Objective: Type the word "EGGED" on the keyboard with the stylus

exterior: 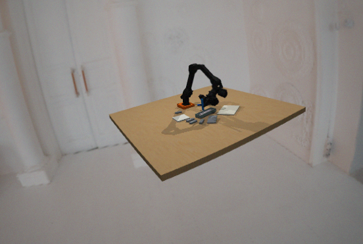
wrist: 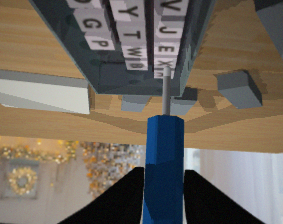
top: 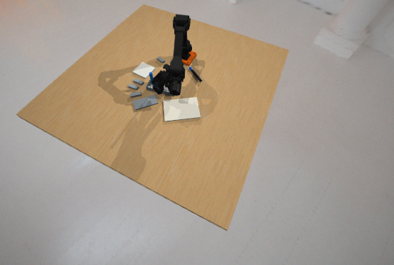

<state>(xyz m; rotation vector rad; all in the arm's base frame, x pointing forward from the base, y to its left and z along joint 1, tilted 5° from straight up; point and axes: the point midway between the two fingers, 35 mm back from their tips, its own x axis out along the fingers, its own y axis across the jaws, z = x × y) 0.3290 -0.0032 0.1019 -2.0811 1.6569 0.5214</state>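
My gripper (top: 155, 83) (exterior: 204, 98) (wrist: 163, 177) is shut on the blue stylus (top: 150, 76) (exterior: 202, 102) (wrist: 164, 145) and holds it upright. In the wrist view the stylus's thin grey tip (wrist: 165, 90) reaches the near end of the grey keyboard (wrist: 112, 70) (exterior: 206, 113). It touches at or just below the X key (wrist: 163, 64), which is in a row ending V, J, E, X, A. The E key (wrist: 165, 50) lies one key further along that row. In the top view the arm covers most of the keyboard.
A large white sheet (top: 181, 108) (exterior: 229, 110) lies in front of the keyboard, and a small white pad (top: 143, 69) (wrist: 42, 95) to the left. Several small grey blocks (top: 135, 94) (wrist: 239, 87) and a grey plate (top: 145, 102) lie nearby. A second dark pen (top: 195, 74) lies in front of the orange arm base (top: 189, 57).
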